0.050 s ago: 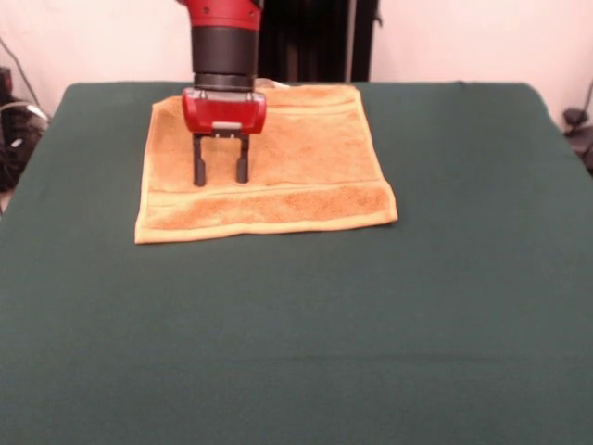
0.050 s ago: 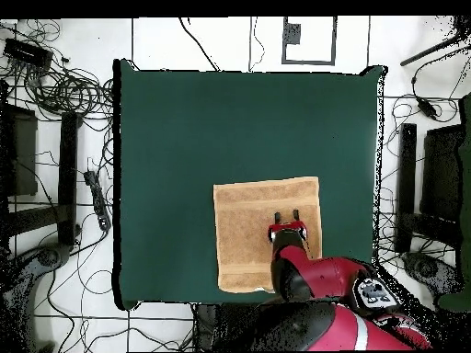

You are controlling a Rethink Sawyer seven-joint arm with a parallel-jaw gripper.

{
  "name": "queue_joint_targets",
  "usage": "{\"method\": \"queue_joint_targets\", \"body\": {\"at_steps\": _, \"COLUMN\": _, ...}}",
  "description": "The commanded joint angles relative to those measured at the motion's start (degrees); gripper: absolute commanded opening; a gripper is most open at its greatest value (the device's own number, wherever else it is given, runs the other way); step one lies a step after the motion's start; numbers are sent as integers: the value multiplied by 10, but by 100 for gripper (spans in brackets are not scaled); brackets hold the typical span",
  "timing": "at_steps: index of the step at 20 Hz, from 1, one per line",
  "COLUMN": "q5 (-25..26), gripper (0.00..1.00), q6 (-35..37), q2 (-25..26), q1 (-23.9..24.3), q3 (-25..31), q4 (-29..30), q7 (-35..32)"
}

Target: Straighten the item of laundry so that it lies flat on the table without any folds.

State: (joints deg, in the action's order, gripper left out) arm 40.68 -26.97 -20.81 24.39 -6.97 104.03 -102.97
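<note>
The golden-orange terry hand towel point(image 1: 278, 167) lies spread flat on the dark green felt tabletop point(image 1: 296, 343); the red-and-black tool point(image 1: 220, 174) hovers above, fingers parted, empty, apparently released.

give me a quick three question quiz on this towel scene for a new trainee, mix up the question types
1. True or false: the towel lies spread out on the table.
2. The gripper is: A) shut on a towel corner, B) open above the towel, C) out of sight.
3. Fill in: in the overhead view, the towel lies nearer the table's ____ edge.

Key:
1. True; no folds show.
2. B; the fingers stand apart.
3. Bottom, the robot's side.
</note>
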Motion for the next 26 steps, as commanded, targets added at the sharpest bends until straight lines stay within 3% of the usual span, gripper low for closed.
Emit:
{"method": "queue_joint_targets", "body": {"at_steps": 1, "q5": -97, "gripper": 100, "q6": 213, "q2": 212, "q1": 15, "q3": 115, "q4": -186, "q7": -62}}
{"method": "queue_joint_targets", "body": {"at_steps": 6, "q5": -124, "gripper": 100, "q6": 307, "q2": 217, "q1": 23, "q3": 127, "q4": -195, "q7": -40}}
{"method": "queue_joint_targets", "body": {"at_steps": 13, "q5": -146, "gripper": 100, "q6": 350, "q2": 217, "q1": 12, "q3": 118, "q4": -203, "q7": -31}}
{"method": "queue_joint_targets", "body": {"at_steps": 17, "q5": -137, "gripper": 100, "q6": 313, "q2": 209, "q1": 2, "q3": 107, "q4": -192, "q7": -36}}
{"method": "queue_joint_targets", "body": {"at_steps": 20, "q5": -84, "gripper": 100, "q6": 196, "q2": 199, "q1": -3, "q3": 101, "q4": -176, "q7": -47}}
{"method": "queue_joint_targets", "body": {"at_steps": 26, "q5": -99, "gripper": 100, "q6": 180, "q2": 115, "q1": -27, "q3": 79, "q4": -84, "q7": -78}}
